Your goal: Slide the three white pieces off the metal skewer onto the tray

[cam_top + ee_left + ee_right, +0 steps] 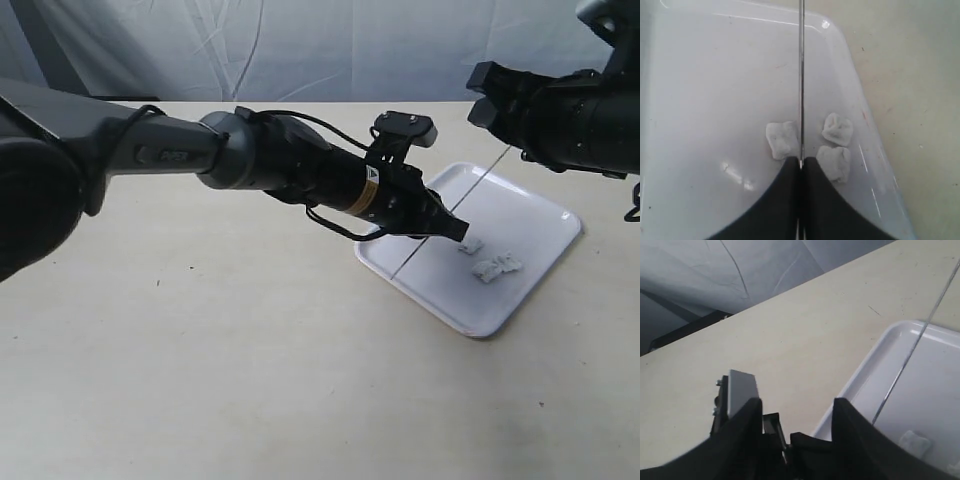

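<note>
left wrist view shows the left gripper (800,164) with its two dark jaws pressed together on the metal skewer (801,75). the skewer runs straight out from between the tips and passes over the tray (700,75) towards a rounded corner. the three white pieces (782,140) lie on the tray floor just ahead of the jaw tips, all of them off the rod. one lies on one side of the skewer, close against it. the other two lie on the other side, touching each other, and the one nearer the jaws is partly covered by the edge of one jaw.

right wrist view shows the right gripper (797,405) with its jaws standing well apart. the skewer does not run through that gap. it passes outside it, beyond one jaw, as a thin line crossing the tray's rim, and one white piece shows past that same jaw.

exterior view shows the skewer tilted in the left jaws. its lower stretch sticks out behind them down to the tray's near rim, and its upper stretch rises ahead of them towards the right gripper. i cannot tell whether it touches that gripper. two white lumps show on the tray just past the left jaw tips, and the third cannot be made out separately. the tray sits on a pale table (200,350).
</note>
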`<act>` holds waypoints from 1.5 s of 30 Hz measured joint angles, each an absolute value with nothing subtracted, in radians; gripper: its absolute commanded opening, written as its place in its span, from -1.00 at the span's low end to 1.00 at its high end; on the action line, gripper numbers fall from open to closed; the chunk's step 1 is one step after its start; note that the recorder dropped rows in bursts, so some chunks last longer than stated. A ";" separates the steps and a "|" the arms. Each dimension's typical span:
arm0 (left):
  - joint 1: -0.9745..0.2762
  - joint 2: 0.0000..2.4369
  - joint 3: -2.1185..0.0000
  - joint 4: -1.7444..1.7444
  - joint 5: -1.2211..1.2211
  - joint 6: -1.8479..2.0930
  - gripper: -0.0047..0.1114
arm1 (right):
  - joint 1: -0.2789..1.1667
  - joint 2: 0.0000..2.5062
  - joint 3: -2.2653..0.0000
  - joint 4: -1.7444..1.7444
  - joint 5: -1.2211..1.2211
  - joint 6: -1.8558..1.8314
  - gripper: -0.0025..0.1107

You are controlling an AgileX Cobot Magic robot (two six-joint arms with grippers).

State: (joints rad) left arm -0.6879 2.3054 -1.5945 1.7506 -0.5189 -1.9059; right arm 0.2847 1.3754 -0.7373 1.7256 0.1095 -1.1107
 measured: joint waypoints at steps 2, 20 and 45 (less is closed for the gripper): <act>-0.688 2.323 -1.599 1.751 -0.521 -1.906 -0.92 | 0.285 1.375 -0.737 1.724 0.114 -1.111 -0.20; -0.688 2.357 -1.600 1.751 -0.511 -1.906 -0.49 | 0.285 1.373 -0.737 1.717 0.157 -1.113 -0.26; -0.070 1.736 -1.312 1.748 -1.206 -1.935 -0.92 | 0.285 0.950 -0.650 1.150 0.273 -0.967 -0.96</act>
